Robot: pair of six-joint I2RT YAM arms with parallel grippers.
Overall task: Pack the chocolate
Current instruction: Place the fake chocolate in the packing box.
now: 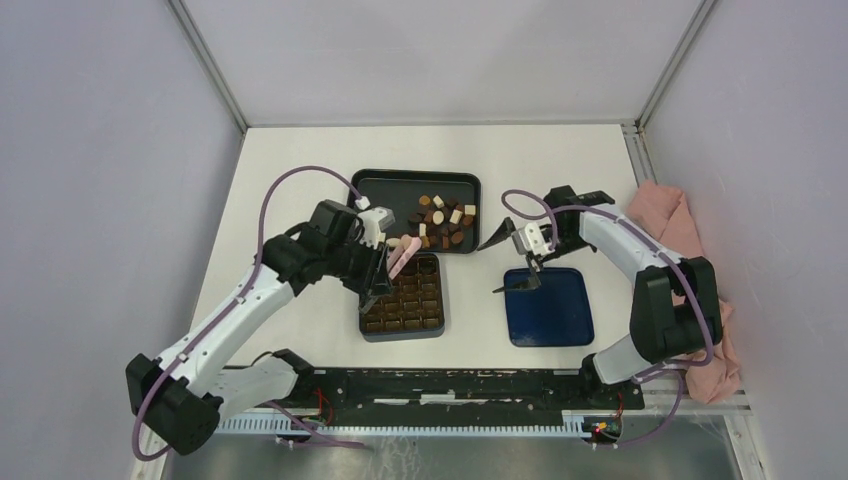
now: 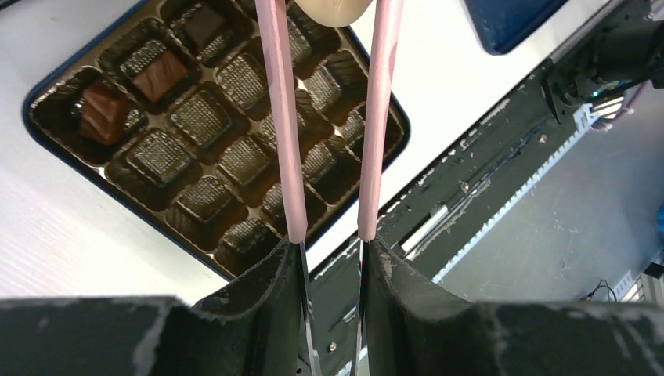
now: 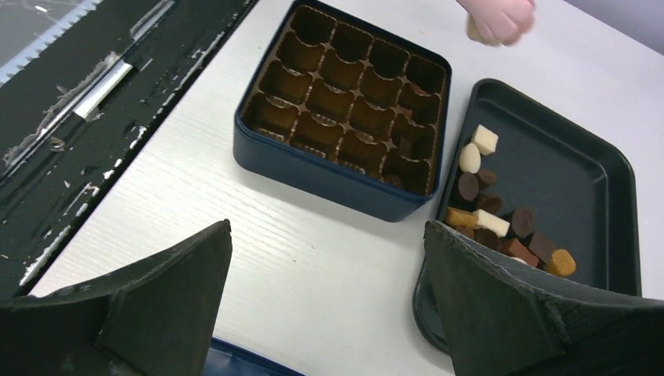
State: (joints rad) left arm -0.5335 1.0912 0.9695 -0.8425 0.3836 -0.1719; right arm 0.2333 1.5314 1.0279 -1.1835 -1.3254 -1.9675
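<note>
Holding cream piece [image 2: 333, 9] in tweezers [image 2: 282, 117] clamped by left gripper [image 2: 332, 247], at 12 o'clock edge of box [image 3: 313, 176]. Next: lower into free cell [image 2: 160, 157], ease squeeze. Right gripper [image 3: 327, 229] wide apart, empty.

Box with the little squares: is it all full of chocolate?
No, most pockets of the box are empty; only a few brown chocolates sit in it.

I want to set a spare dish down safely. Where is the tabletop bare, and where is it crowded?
Bare: the table left of the black tray; the strip between the box and the blue lid; the far-right corner near the pink cloth. Crowded: the middle, where tray and box sit close under the left gripper and its pink tweezers.
</note>
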